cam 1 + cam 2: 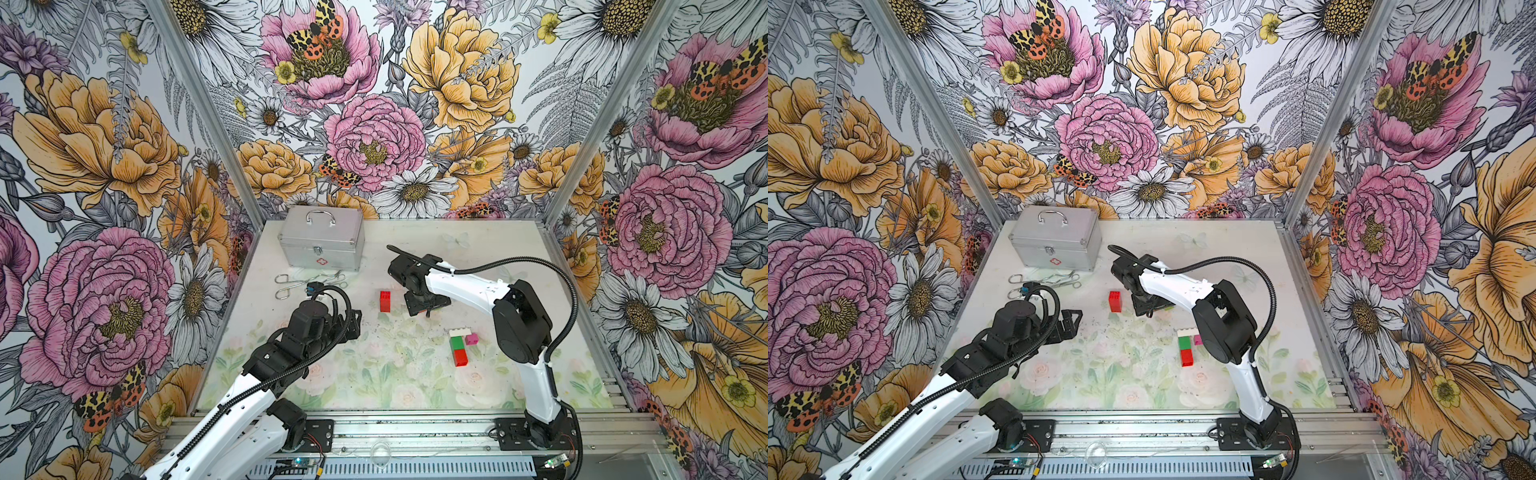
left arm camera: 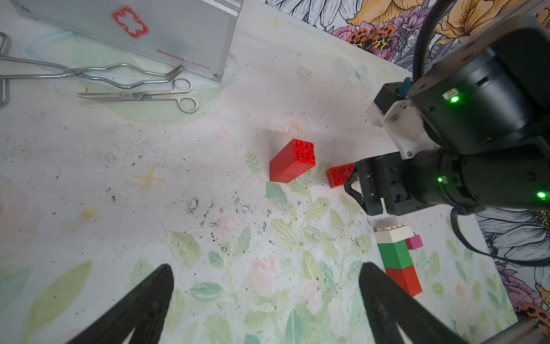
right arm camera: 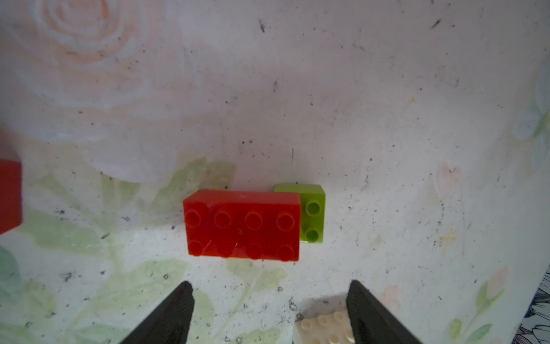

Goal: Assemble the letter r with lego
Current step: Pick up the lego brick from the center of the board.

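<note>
The lego lies in three groups on the flower-printed table (image 1: 374, 386). In both top views the joined part sits lower right of the table's middle. It is a white brick (image 1: 460, 332) at the far end, a dark green brick (image 1: 456, 343) below it and a red end brick (image 1: 460, 357) below that, all in one straight column. A pink brick (image 1: 471, 338) touches the column's right side just under the white one.

Further up the frame, near its middle, a tall red block (image 1: 385, 301) is on its own.

Just right of that block, hidden in the top views by the arm, a red eight-stud brick (image 3: 242, 226) lies studs up. A lime brick (image 3: 314, 219) touches one of its short ends.

The right gripper (image 3: 270, 286) points down over this pair. Its fingers are spread and grasp nothing, and the red eight-stud brick lies just beyond the fingertips without touching them.

The left gripper (image 2: 266, 268) hangs left of centre in the top views, well apart from every brick. Its fingers are wide apart and empty over bare table.

In the upper left of the table a closed silver first-aid case (image 1: 321, 239) has a handle on top. Just in front of it lie metal forceps (image 2: 89, 73) and surgical scissors (image 2: 143, 96), side by side.
</note>
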